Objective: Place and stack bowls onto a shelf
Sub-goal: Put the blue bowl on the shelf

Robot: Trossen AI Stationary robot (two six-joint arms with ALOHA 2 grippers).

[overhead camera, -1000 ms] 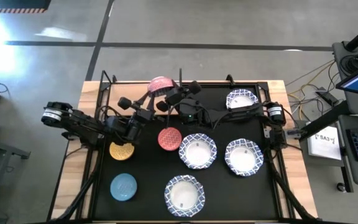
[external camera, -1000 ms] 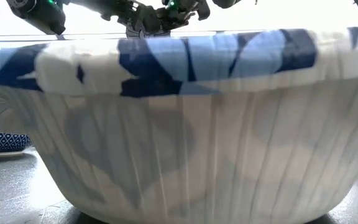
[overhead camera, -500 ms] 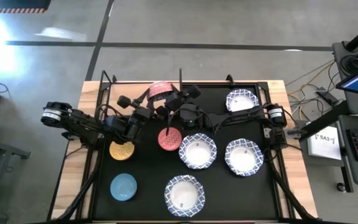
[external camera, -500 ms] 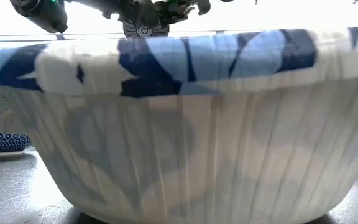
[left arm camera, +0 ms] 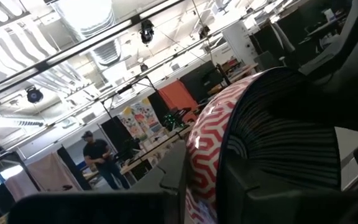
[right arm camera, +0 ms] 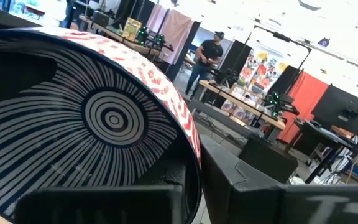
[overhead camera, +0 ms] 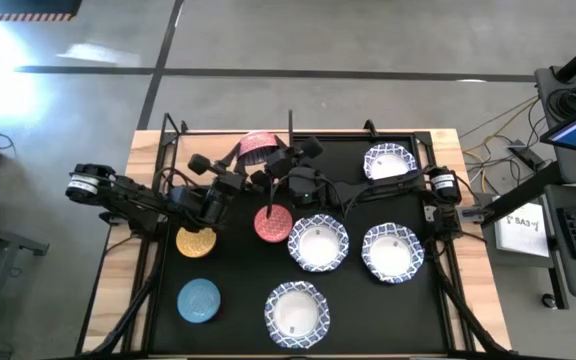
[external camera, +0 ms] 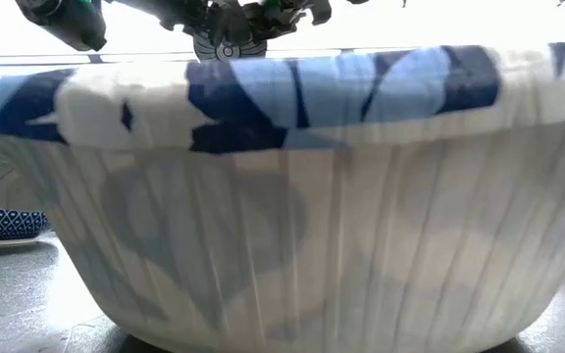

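Left claw [overhead camera: 246,165] and right claw [overhead camera: 273,163] meet at the back-middle of the table, both pinching one bowl [overhead camera: 259,144] with a red-and-white patterned outside and a dark striped inside; each wrist view shows that rim wedged between the arm's own fingers. The bowl is held tilted, off the surface, above the back edge of the black mat [overhead camera: 238,280]. Just in front of the claws sits a red bowl [overhead camera: 272,223], touching or nearly touching a white blue-rimmed bowl [overhead camera: 317,242]. More white bowls: one at right [overhead camera: 392,251], one at front [overhead camera: 296,311], one at the back right corner [overhead camera: 388,160]. Yellow bowl [overhead camera: 196,240] lies by the left arm, blue bowl [overhead camera: 199,300] at front left, well apart. Open mat between blue bowl and front white bowl. Thin black posts [overhead camera: 290,122] stand along the back edge. Low view is blocked by a white bowl's wall [external camera: 282,196]. A person [right arm camera: 205,57] stands in the room beyond.
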